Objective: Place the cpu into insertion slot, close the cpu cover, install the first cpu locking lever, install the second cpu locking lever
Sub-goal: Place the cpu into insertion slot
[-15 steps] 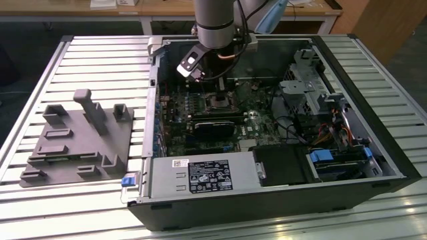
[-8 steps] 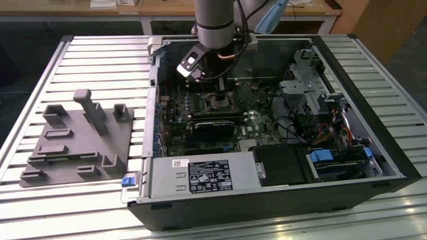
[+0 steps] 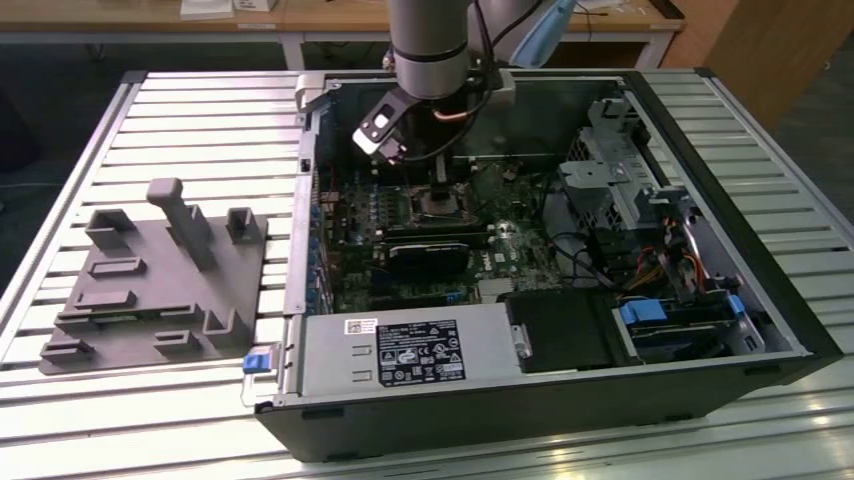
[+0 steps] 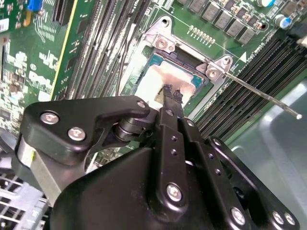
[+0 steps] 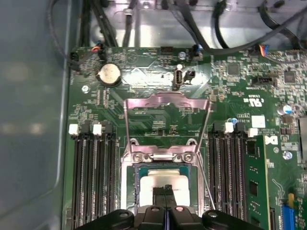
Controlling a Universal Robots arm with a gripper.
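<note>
The cpu [image 5: 149,184], pale and silvery, lies flat in the insertion slot [image 5: 136,178] on the green board. It also shows in the second wrist view as the cpu [image 4: 156,79] inside the black-rimmed insertion slot [image 4: 191,82]. My gripper [image 5: 165,190] is shut, its black fingertips [image 4: 171,93] pressed together over the chip's top; whether they touch it I cannot tell. The cpu cover [image 5: 165,101] stands raised open behind the socket. A thin locking lever [image 4: 261,96] sticks out free to one side. In the exterior view my gripper [image 3: 438,188] hangs just above the insertion slot [image 3: 441,208].
Black memory slots [image 5: 91,172] flank the socket on both sides. A black card [image 3: 434,250] and the grey power supply [image 3: 407,350] lie nearer the case front. A drive cage [image 3: 627,170] with cables fills the exterior view's right. A grey fixture [image 3: 160,280] sits outside the case.
</note>
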